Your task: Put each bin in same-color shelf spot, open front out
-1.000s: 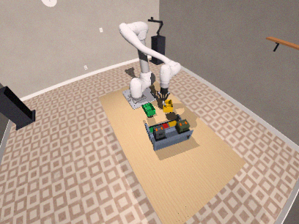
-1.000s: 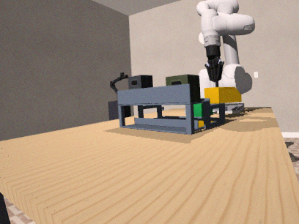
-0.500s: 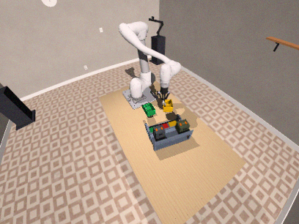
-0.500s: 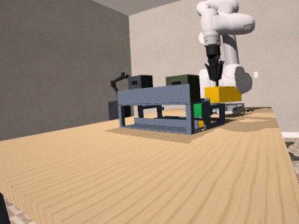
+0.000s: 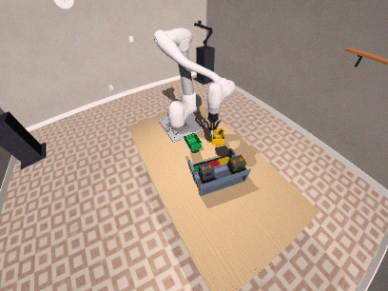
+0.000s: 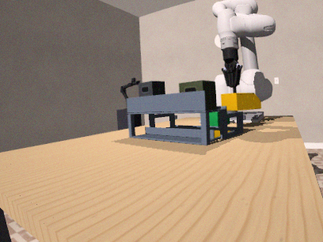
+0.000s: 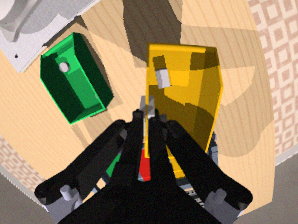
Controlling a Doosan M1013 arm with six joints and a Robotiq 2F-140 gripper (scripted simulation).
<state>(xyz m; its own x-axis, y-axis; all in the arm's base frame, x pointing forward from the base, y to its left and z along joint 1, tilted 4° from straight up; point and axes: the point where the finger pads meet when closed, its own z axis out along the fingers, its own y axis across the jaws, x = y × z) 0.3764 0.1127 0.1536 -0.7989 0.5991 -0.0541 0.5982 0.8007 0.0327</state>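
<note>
A yellow bin (image 5: 219, 139) (image 6: 241, 101) (image 7: 189, 90) hangs a little above the table behind the grey shelf (image 5: 223, 183) (image 6: 166, 103). A small grey part shows inside it in the wrist view. My gripper (image 5: 210, 127) (image 6: 233, 84) (image 7: 147, 103) points straight down and is shut on the yellow bin's thin near wall. A green bin (image 5: 193, 142) (image 7: 73, 79) with a part in it lies on the table to the left of the yellow one, near the robot's base. In the top view the shelf shows a red mark (image 5: 215, 163) in the middle of its board.
Two dark boxes (image 5: 207, 172) (image 5: 237, 164) (image 6: 152, 88) (image 6: 197, 86) stand on top of the shelf. The robot's grey base plate (image 5: 170, 127) lies at the table's back end. A black stand (image 5: 205, 57) is by the far wall.
</note>
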